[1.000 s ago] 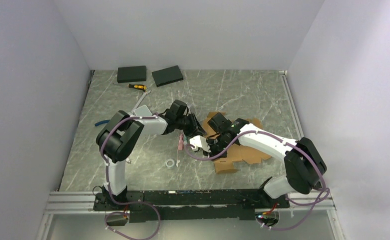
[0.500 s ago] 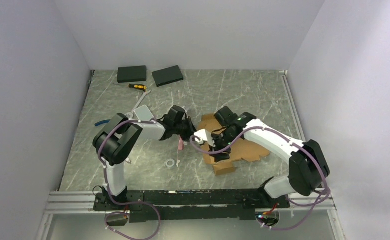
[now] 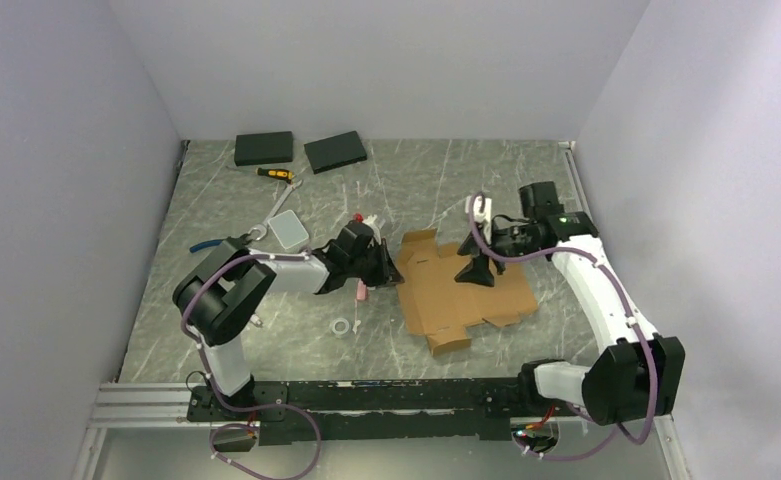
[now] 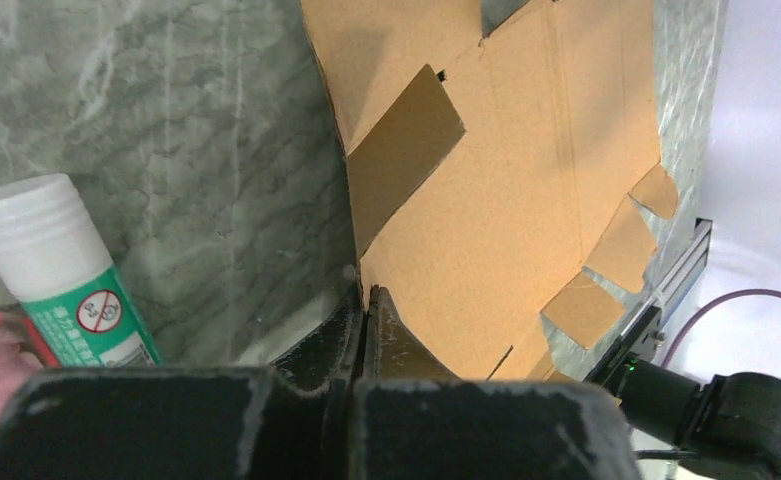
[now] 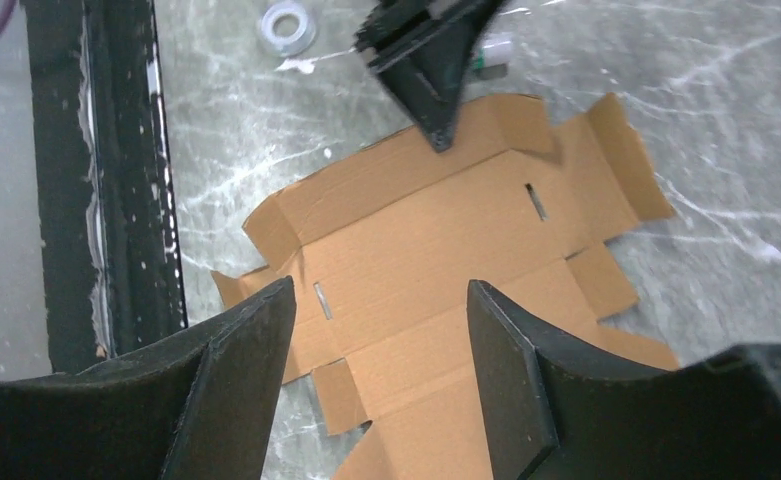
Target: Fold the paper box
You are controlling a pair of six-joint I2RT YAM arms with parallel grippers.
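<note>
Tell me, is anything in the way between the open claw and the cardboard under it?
No, nothing visible. The right gripper hangs open straight above the paper box, with only air between. The left gripper pinches the sheet's edge, off to one side, not underneath.

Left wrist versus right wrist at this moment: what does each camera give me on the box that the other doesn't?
Only left wrist: a close look at the left gripper, shut and apparently pinching the edge of the paper box beside a raised flap, with the green label on a white tube.
Only right wrist: the right gripper open above the sheet, most of the sheet's outline with its two slots, a white ring and the black rail.
Both: the unfolded paper box on the marble table, with the left gripper at its edge.
</note>
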